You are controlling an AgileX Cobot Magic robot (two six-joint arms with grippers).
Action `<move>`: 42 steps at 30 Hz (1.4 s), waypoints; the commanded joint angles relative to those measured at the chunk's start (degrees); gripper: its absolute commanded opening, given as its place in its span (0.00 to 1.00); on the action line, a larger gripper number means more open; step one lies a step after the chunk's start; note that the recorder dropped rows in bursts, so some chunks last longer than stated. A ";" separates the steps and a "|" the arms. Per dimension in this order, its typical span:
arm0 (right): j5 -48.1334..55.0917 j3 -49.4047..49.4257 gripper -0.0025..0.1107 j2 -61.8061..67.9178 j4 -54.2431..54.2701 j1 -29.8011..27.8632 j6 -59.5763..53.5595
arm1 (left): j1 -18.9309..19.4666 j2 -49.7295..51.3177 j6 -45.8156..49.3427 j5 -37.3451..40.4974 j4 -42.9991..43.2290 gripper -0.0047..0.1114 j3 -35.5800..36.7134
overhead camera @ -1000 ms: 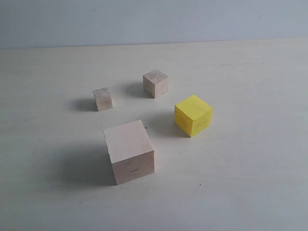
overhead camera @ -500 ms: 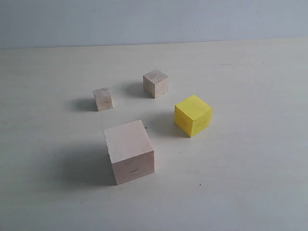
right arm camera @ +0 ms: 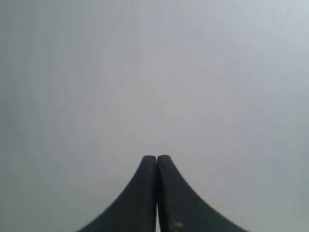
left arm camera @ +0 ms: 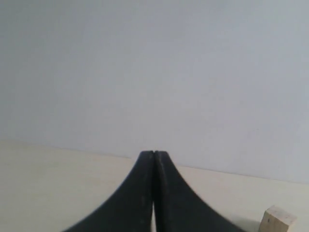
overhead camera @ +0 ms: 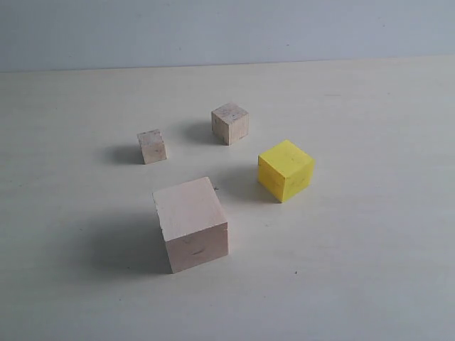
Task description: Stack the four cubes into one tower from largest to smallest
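Four cubes stand apart on the pale table. The large pale wood cube is nearest the front. The yellow cube sits to its right and a little further back. Two small speckled wood cubes stand behind: one at the left, one further back. Neither gripper shows in the exterior view. My left gripper is shut with nothing in it; a pale cube shows at the edge of its view. My right gripper is shut too, facing only a grey wall.
A grey wall runs behind the table's far edge. Bare tabletop lies all around the cubes.
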 commanded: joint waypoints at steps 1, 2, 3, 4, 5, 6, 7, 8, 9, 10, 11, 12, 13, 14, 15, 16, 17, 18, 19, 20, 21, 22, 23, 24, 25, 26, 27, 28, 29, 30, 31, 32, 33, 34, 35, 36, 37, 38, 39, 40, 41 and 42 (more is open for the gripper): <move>1.96 -4.25 0.02 3.68 -3.06 4.11 0.40 | -3.26 1.24 -0.43 -0.24 -0.49 0.04 -4.32; 2.25 -5.06 0.02 4.56 -4.63 5.20 0.40 | -3.84 2.10 -0.43 0.25 -0.48 0.04 -5.29; 2.78 -6.15 0.02 5.77 -6.00 6.59 0.40 | -4.69 3.64 -0.18 0.89 -0.48 0.04 -6.87; 3.93 -7.37 0.02 7.08 -6.99 7.99 0.40 | -5.21 4.82 -0.07 2.05 -0.48 0.04 -8.06; 5.17 -8.39 0.02 8.23 -7.16 9.36 0.40 | -5.86 6.46 0.06 3.61 -0.48 0.04 -9.65; 6.87 -9.67 0.02 9.82 -7.16 10.68 0.40 | -6.51 8.27 0.16 5.21 -0.48 0.04 -11.27; 8.97 -10.94 0.02 11.48 -7.16 11.92 0.40 | -7.08 10.18 0.16 6.67 -0.48 0.04 -12.60; 10.93 -12.24 0.02 13.23 -7.02 12.93 0.40 | -7.70 11.74 0.16 8.03 -0.48 0.04 -14.18; 13.60 -13.54 0.02 15.05 -6.53 14.23 0.40 | -8.75 14.13 0.16 9.96 -0.48 0.04 -15.73; 16.19 -14.70 0.02 16.96 -6.42 15.47 0.40 | -9.52 15.74 0.16 11.22 -0.75 0.04 -17.14; 18.57 -15.70 0.02 18.85 -6.42 16.69 0.40 | -10.55 17.75 0.16 12.68 -1.08 0.04 -18.46; 20.79 -16.38 0.02 20.41 -6.27 17.63 0.40 | -11.66 19.75 0.16 14.14 -1.38 0.04 -19.61; 22.79 -17.07 0.02 22.28 -4.80 18.79 0.40 | -12.87 21.31 0.16 15.14 -1.65 0.04 -20.40; 24.83 -17.48 0.02 24.08 -3.06 19.87 0.40 | -14.21 23.18 0.16 16.99 -2.22 0.04 -21.28; 26.11 -17.74 0.02 25.49 -1.26 20.87 0.40 | -15.61 25.02 0.65 18.70 -3.16 0.04 -22.07; 27.52 -17.74 0.02 27.15 0.93 21.77 0.40 | -16.79 26.39 1.89 20.12 -4.22 0.04 -22.62; 29.26 -17.74 0.02 28.76 2.99 22.58 0.40 | -18.32 28.05 4.24 21.71 -6.01 0.04 -23.08; 30.73 -17.74 0.02 30.42 4.94 23.15 0.40 | -19.83 29.65 7.33 22.95 -8.79 0.04 -23.23; 32.42 -17.74 0.02 31.96 7.16 23.68 0.12 | -21.00 31.08 10.56 23.80 -11.32 0.04 -23.23; 34.17 -17.74 0.02 33.41 8.90 24.06 0.12 | -22.35 32.39 13.24 24.84 -14.44 0.04 -23.23; 35.56 -17.74 0.02 34.52 9.68 24.18 0.12 | -23.43 33.57 15.27 25.76 -17.79 0.04 -23.23; 36.84 -17.74 0.02 35.76 11.15 24.18 0.12 | -24.26 34.33 16.16 26.08 -20.70 0.04 -23.23; 37.55 -17.74 0.02 36.75 11.55 24.18 0.12 | -24.82 35.08 16.50 26.03 -22.35 0.04 -23.23; 37.75 -17.74 0.02 38.03 11.55 24.18 0.12 | -25.05 35.84 16.50 24.76 -23.53 0.04 -23.23; 37.75 -17.74 0.02 38.34 11.55 24.18 0.27 | -25.05 35.99 16.50 23.93 -23.54 0.04 -23.23; 36.99 -17.74 0.02 38.60 11.55 24.18 0.27 | -25.05 35.99 16.50 22.39 -23.54 0.04 -23.23; 36.20 -17.74 0.02 38.60 11.55 24.18 0.27 | -25.05 35.99 16.50 21.96 -23.54 0.04 -23.23; 33.71 -17.74 0.02 38.60 11.55 24.18 0.27 | -25.05 35.99 16.50 21.30 -24.17 0.04 -23.23; 32.96 -17.74 0.02 38.60 11.55 24.18 0.39 | -25.05 35.99 16.50 21.30 -24.64 0.04 -23.23; 32.72 -17.74 0.02 38.60 12.63 24.18 0.39 | -25.05 35.99 16.50 21.00 -26.26 0.04 -23.23; 32.84 -17.74 0.02 38.60 13.86 24.18 0.39 | -25.05 36.21 16.50 20.18 -28.80 0.04 -23.23; 32.84 -17.74 0.02 38.60 15.11 24.18 0.39 | -25.05 36.69 16.50 20.18 -31.12 0.04 -23.23; 32.71 -17.74 0.02 38.60 15.36 24.18 0.39 | -25.05 38.14 16.50 21.85 -33.19 0.04 -23.23; 32.71 -17.74 0.02 38.60 15.36 24.18 0.39 | -25.05 39.70 16.50 23.85 -33.41 0.04 -23.23; 32.57 -17.74 0.02 38.60 15.13 24.18 0.39 | -25.05 42.34 16.50 26.70 -33.41 0.04 -23.23; 32.29 -17.74 0.02 38.60 15.13 24.18 0.39 | -25.05 44.69 16.50 27.64 -33.41 0.04 -23.23; 32.17 -17.74 0.02 38.72 15.13 24.18 0.39 | -25.05 48.03 16.73 28.36 -33.51 0.04 -23.23; 32.17 -17.74 0.02 38.69 15.13 24.18 0.29 | -25.05 50.66 17.14 28.63 -33.51 0.04 -23.23; 32.17 -17.74 0.02 38.69 15.13 24.18 0.29 | -25.05 54.64 18.89 28.63 -34.87 0.04 -23.23; 32.17 -17.74 0.02 38.69 15.13 24.18 0.29 | -25.05 56.36 19.94 28.63 -36.17 0.04 -23.23; 32.17 -17.74 0.02 38.69 15.13 24.18 0.29 | -25.05 58.52 21.83 28.63 -37.96 0.04 -23.23; 32.28 -17.74 0.02 38.69 15.13 24.18 0.29 | -25.05 60.60 24.47 28.63 -40.33 0.04 -23.23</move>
